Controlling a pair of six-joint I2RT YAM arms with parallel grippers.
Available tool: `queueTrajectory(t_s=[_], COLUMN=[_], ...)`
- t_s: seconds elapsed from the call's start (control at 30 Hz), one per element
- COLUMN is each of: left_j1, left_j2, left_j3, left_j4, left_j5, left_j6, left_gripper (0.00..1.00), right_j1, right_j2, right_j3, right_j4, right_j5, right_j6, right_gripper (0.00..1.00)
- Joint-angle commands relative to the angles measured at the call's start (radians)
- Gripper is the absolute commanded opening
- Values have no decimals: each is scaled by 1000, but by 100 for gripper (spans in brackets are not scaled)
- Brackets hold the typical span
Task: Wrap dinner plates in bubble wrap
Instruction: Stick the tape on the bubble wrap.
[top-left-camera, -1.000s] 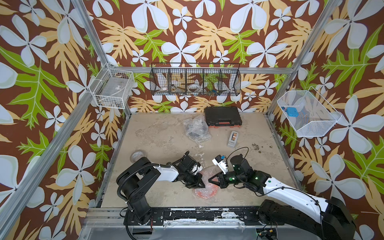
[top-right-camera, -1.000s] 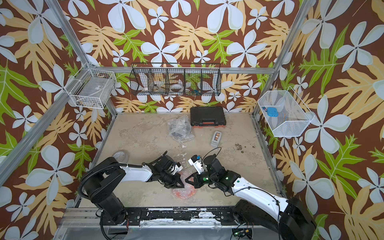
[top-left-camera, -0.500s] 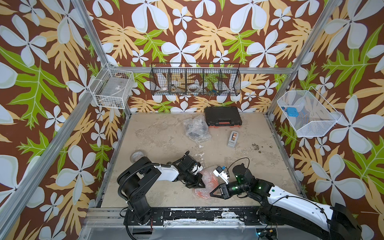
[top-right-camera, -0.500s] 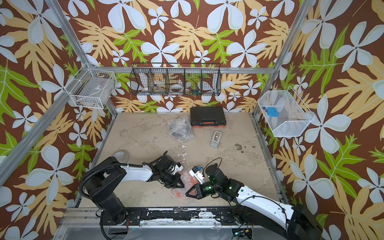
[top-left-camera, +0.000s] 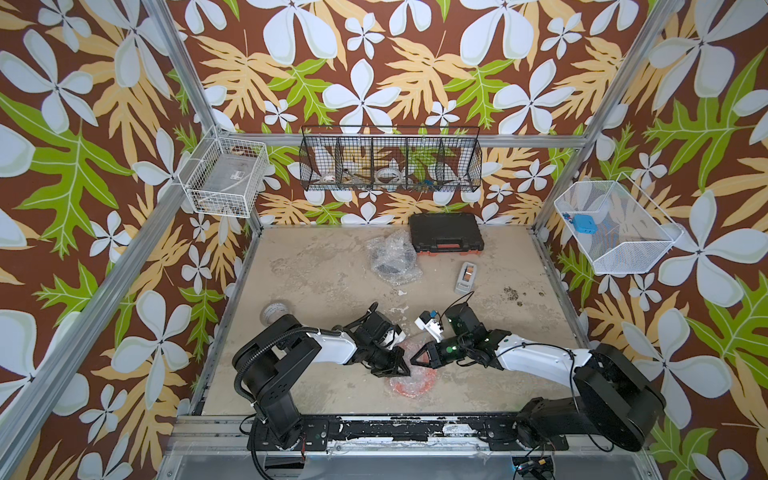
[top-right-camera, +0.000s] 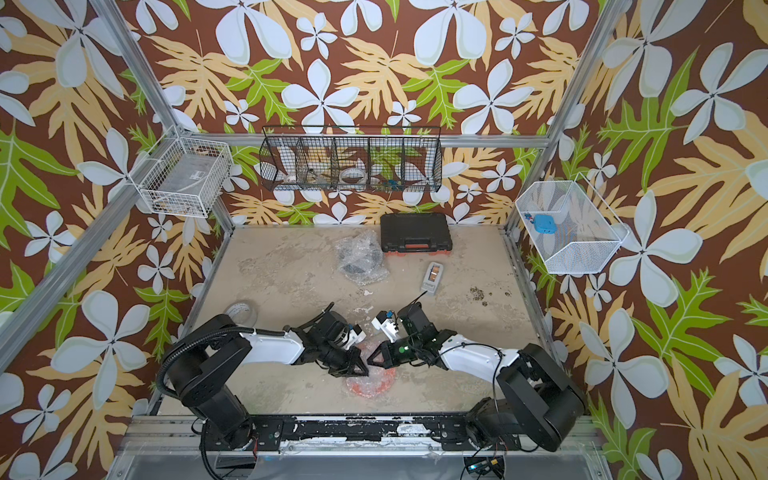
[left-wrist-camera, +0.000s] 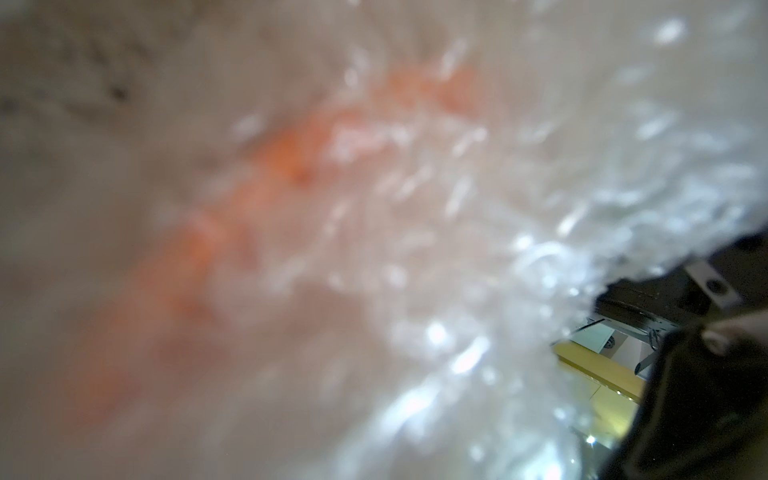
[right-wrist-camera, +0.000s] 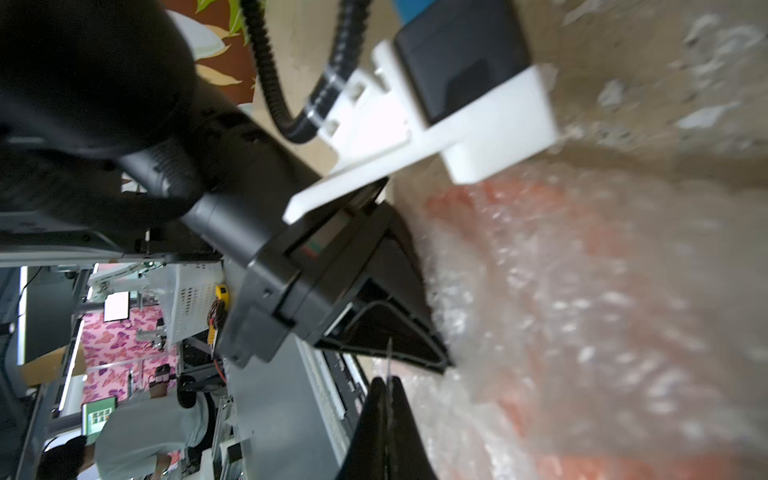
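Overhead top views; wrists seemingly against bubble wrap (left-wrist-camera: 457, 291).

The left arm (top-left-camera: 332, 351) and right arm (top-left-camera: 536, 361) have black joints, white forearm shells and black cables.

The orange plate (left-wrist-camera: 286, 153) lies blurred under bubble wrap (left-wrist-camera: 478, 332).

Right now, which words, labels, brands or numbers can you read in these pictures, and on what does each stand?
None can be read.
Clear box in the white wire basket: a dark mark, too small to read.
Black case: no legible brand.
Green screen in the right wrist view: too blurred.
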Motion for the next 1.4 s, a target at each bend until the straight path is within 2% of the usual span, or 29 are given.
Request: queueTrajectory(t_s=[0.0, 0.13, 0.37, 0.67, 0.87, 1.0, 1.2, 1.33, 1.37], left_j1=[0, 0, -1, -22, -107, -131, -147, -163, -163], left_j2=[2, -20, -113, -207, -99, -40, 46, 106, 114], left_j3=[-19, -21, 28, 159, 196, 176, 162, 139, 123], left_j4=[-147, -154, -229, -316, -200, -152, -186, -277, -288], left_j5=[-138, -140, -167, -182, -151, -185, -246, -315, -335], left_j6=[-9, -18, -33, -56, -105, -130, -107, -71, -73], left_gripper=[6, 5, 9, 19, 19, 18, 18, 18, 18], right_j1=[-13, -13, -13, -13, -12, -12, -12, -12, -12], right_j2=[55, 118, 128, 137, 134, 128, 106, 68, 58], right_j3=[22, 10, -58, -88, -93, -93, -85, -54, -45], right_j4=[9, 53, 116, 162, 168, 174, 158, 82, 58], right_j5=[27, 64, 184, 172, 164, 157, 149, 189, 205], right_j6=[-112, -125, -112, -74, -57, -45, -34, -29, -26], right_gripper=[0, 0, 0, 0, 0, 0, 0, 0, 3])
